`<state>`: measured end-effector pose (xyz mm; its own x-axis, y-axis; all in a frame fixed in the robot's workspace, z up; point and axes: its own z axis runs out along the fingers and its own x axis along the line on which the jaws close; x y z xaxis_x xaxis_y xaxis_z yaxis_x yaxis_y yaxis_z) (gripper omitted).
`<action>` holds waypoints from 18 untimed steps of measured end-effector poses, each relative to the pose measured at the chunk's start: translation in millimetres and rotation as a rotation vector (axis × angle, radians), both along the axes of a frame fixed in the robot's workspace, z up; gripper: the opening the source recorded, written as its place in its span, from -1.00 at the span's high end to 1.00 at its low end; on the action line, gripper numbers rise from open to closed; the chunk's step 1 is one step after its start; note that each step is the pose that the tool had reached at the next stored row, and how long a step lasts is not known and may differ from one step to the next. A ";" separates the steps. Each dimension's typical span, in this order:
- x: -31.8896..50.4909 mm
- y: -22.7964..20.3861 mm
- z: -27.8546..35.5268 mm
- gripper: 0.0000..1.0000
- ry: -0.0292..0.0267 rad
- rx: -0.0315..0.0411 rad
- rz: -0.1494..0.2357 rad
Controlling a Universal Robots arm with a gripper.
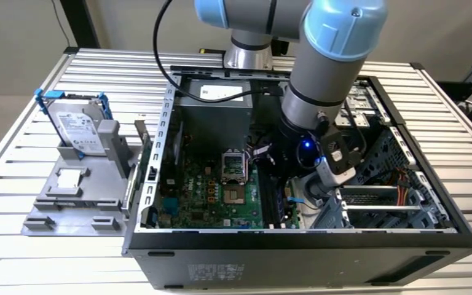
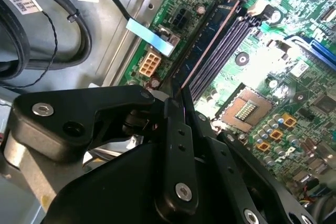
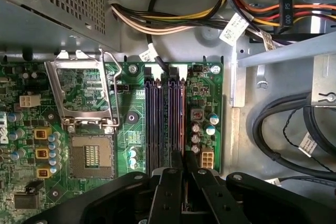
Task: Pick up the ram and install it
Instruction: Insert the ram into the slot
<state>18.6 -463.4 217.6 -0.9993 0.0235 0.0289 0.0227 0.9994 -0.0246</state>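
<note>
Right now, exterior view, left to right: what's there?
Hard drive in its blue frame → grey holder → green motherboard → gripper down over the RAM slots → drive cage, on the slatted table.

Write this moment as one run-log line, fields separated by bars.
end effector: shut on ram | ram: edge-on over motherboard slots | site: inside open computer case

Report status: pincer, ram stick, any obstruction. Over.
Black pincer shut on the thin dark-blue ram stick. Stick edge-on over the long black motherboard slots. No obstruction seen.
</note>
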 end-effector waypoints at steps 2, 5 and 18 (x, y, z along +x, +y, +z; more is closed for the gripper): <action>0.6 0.1 -0.4 1.00 0.0001 -0.0018 0.000; 1.0 0.1 -2.7 1.00 0.0000 -0.0017 0.000; 1.2 0.0 4.3 -1.00 0.0020 -0.0018 -0.005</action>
